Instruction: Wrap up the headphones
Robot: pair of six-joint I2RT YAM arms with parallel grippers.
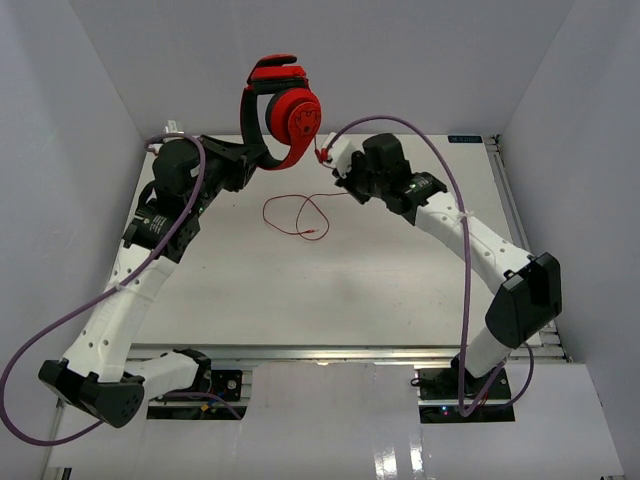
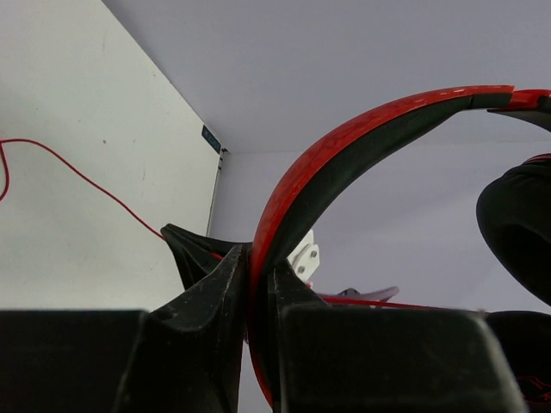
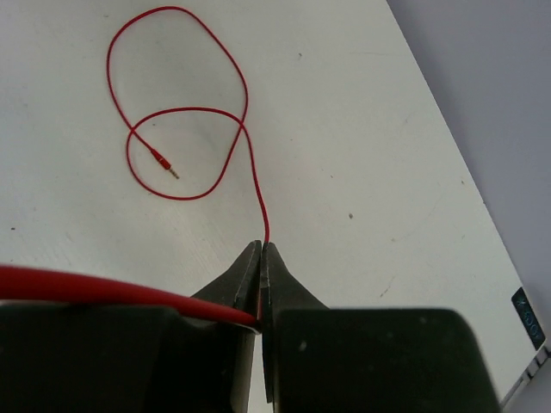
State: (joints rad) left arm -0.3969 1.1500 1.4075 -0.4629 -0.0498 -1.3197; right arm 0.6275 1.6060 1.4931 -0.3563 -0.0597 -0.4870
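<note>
Red headphones (image 1: 285, 115): one pair, held up off the desk (image 1: 350, 300) above its far edge, left of centre.
Headband (image 2: 344, 146): one smooth curved band, glossy red on the outside and black on the inside.
Ear cup (image 1: 300, 118): one faces the top camera, round, with a red face.
Cord (image 3: 232, 95): one, thin and red, dropping from the right claw to the desk and lying in two loose loops near the middle.
Plug (image 3: 164, 161): one small metal tip, resting inside a loop.
Left claw (image 2: 256, 258): black fingers pinching the headband edge-on.
Right claw (image 3: 261, 258): tapered black fingers pressed together, pinching the cord.
Purple cables (image 1: 462, 230): two, thick, one arching along each arm.
Desk: one flat matte white top with a few dark specks.
</note>
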